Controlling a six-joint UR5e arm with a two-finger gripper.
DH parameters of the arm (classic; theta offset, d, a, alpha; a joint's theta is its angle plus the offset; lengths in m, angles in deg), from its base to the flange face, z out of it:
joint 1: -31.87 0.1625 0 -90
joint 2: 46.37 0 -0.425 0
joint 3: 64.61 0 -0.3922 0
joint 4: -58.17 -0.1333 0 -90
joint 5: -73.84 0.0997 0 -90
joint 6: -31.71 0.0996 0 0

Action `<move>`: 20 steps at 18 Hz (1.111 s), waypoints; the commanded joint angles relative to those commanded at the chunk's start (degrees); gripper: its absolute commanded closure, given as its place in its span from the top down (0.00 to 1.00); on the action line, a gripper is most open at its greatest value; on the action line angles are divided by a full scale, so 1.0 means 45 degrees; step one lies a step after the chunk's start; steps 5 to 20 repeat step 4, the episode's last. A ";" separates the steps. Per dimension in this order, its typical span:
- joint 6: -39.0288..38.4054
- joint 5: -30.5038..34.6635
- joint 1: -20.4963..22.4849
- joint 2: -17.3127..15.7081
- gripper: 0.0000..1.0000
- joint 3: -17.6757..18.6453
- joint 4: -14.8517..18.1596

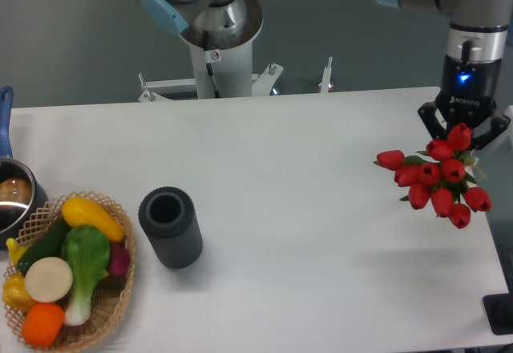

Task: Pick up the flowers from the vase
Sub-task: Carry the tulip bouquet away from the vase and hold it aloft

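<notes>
At three o'clock above the white counter point(280, 168), we see the single hand point(464, 132) clamped on the flowers point(437, 183), one bunch of about nine red tulip buds held clear of the surface. One dark ribbed vase point(170, 227) stands hollow at eight o'clock, well apart. One wicker basket point(112, 289) of vegetables sits beside it, and one metal pot point(14, 196) at nine o'clock.

pot point(11, 196) cut off left, flowers point(437, 183) hide stems
</notes>
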 joint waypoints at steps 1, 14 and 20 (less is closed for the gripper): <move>0.0001 0.0566 -0.0195 0.0079 0.04 -0.0020 0.0098; 0.0020 0.1954 -0.0704 0.0429 0.03 -0.0505 0.1167; 0.0020 0.1954 -0.0704 0.0429 0.03 -0.0505 0.1167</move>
